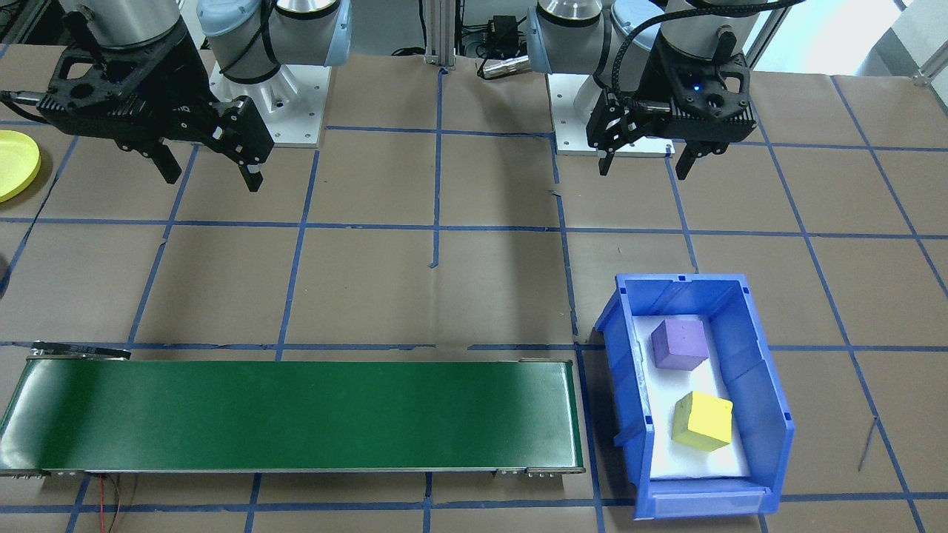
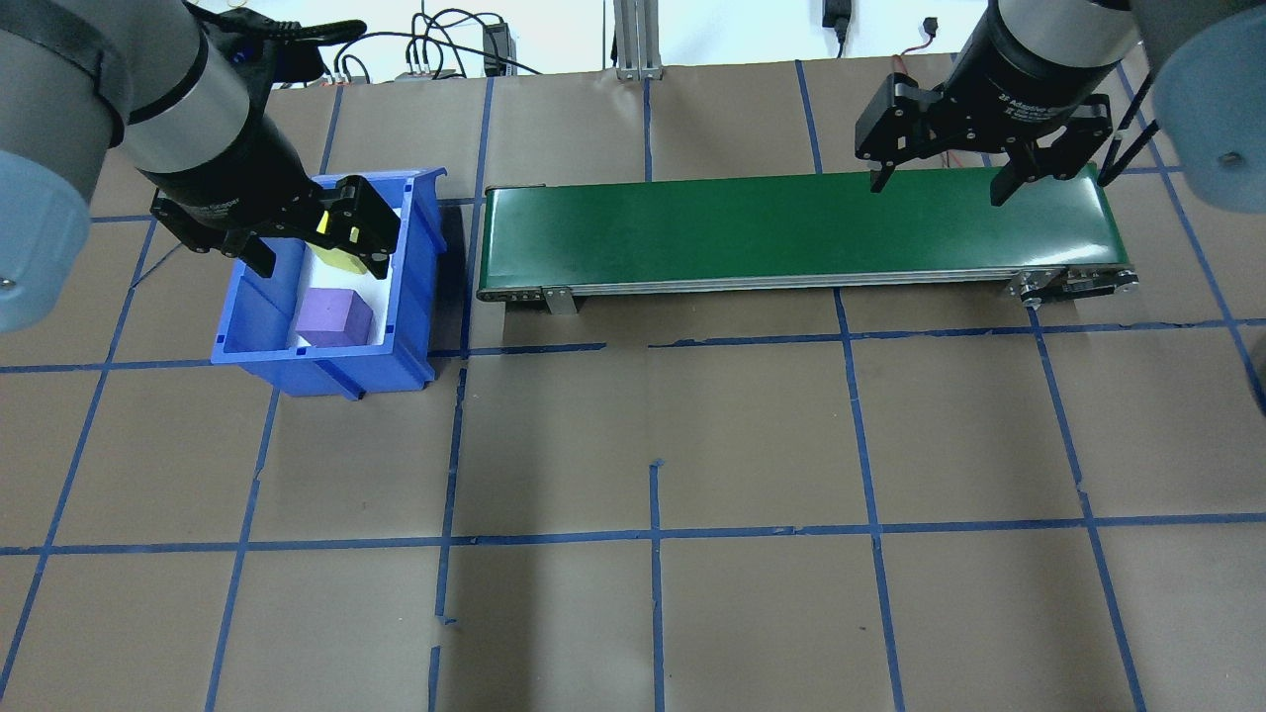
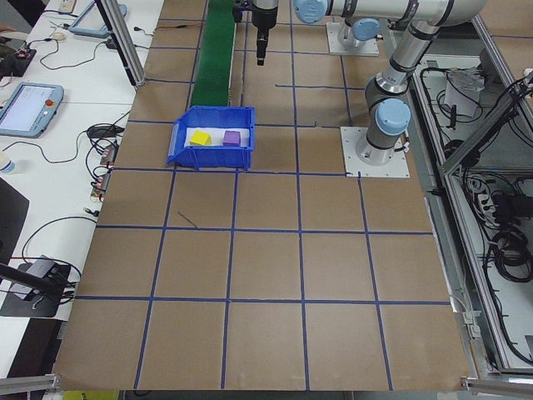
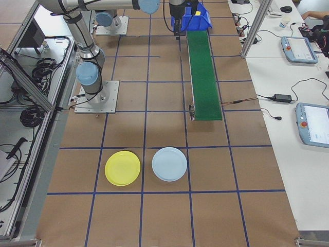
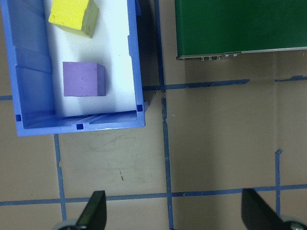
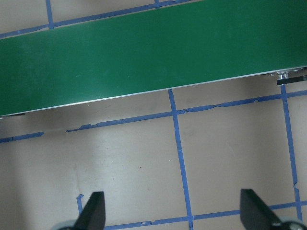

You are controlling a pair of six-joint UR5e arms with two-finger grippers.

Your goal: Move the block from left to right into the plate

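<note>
Two foam blocks lie in a blue bin (image 1: 766, 414): a purple block (image 1: 679, 343) and a yellow block (image 1: 702, 421). My left gripper (image 1: 644, 164) hangs open above the table, short of the bin on the robot's side, holding nothing. In the left wrist view the purple block (image 5: 84, 79) and yellow block (image 5: 73, 17) sit well ahead of the open fingers (image 5: 93, 213). My right gripper (image 1: 212, 178) is open and empty, high over the table. The yellow plate (image 4: 122, 168) lies past the belt's end on the right; only its edge (image 1: 15, 164) shows in the front view.
A long green conveyor belt (image 1: 296, 414) runs between the bin and the plate side. A pale blue plate (image 4: 169, 164) lies beside the yellow one. Blue tape lines grid the brown table. Tablets and cables sit on side benches.
</note>
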